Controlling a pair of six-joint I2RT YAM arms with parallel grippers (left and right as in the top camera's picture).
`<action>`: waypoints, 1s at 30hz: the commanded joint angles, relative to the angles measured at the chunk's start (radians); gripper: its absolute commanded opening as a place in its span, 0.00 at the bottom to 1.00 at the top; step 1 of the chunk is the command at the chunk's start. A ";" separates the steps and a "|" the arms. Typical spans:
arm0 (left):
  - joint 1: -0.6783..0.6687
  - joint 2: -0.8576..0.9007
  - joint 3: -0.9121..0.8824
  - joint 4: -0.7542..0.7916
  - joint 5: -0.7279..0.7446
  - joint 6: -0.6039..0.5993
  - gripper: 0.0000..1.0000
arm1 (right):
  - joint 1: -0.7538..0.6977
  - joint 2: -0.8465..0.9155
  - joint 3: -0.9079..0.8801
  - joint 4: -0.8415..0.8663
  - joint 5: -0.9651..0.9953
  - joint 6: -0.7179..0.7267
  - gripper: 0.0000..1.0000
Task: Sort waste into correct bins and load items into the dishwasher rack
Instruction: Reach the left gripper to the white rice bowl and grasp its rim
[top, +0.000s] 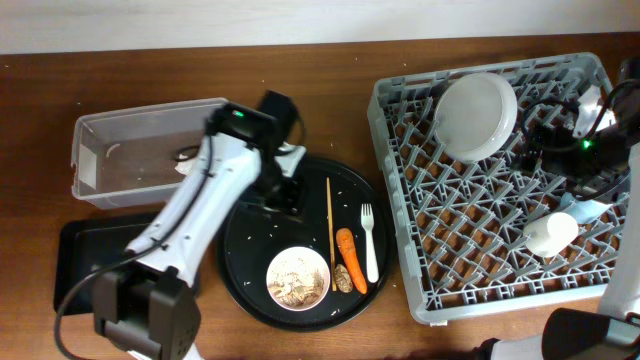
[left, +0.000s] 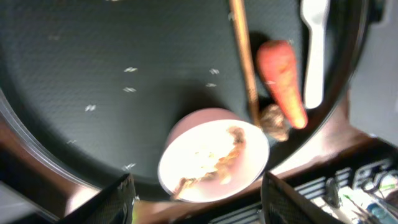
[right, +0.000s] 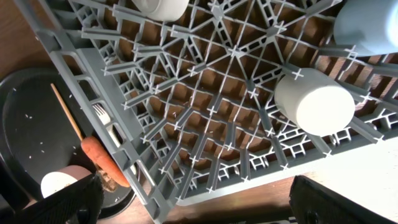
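Dishwasher rack (top: 420, 270) filled the right of the overhead frame. White bowl (top: 476, 116) sat tilted in its upper part; cream cup (top: 551, 234) lay lower right on the grid. Light blue cup (right: 368, 25) showed in the right wrist view, upper right corner, just beside the cream cup.

Round black tray (top: 250, 290) sat at frame centre, just beside the rack. On it, from left to right:
- pale round dish (top: 298, 277) at the lower edge, brownish scraps inside
- wooden chopstick (top: 330, 232), running top to bottom
- brown lump (top: 342, 281), touching the carrot's lower end
- carrot piece (top: 350, 258), slanted
- white fork (top: 370, 243), tines toward the top of the frame

White rice-like flecks (left: 129, 70) were scattered over the tray floor.

Clear tub (top: 90, 170) stood upper left, with a couple of small bits in it, too small to name. Flat black tray (top: 80, 270) lay below it, partly under the left arm.

Left gripper (left: 198, 186) hung over the round tray above the dish, fingers spread, nothing between them. Right gripper (right: 196, 186) hung over the rack's right side, fingers spread wide, nothing between them.
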 joint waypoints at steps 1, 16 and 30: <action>-0.125 -0.017 -0.055 0.074 0.026 -0.211 0.65 | 0.006 -0.010 -0.008 0.003 -0.006 -0.011 0.98; -0.301 -0.017 -0.326 0.315 -0.095 -0.649 0.64 | 0.006 -0.010 -0.008 0.000 -0.006 -0.011 0.98; -0.325 0.008 -0.392 0.440 -0.111 -0.658 0.49 | 0.006 -0.010 -0.008 0.000 -0.006 -0.011 0.98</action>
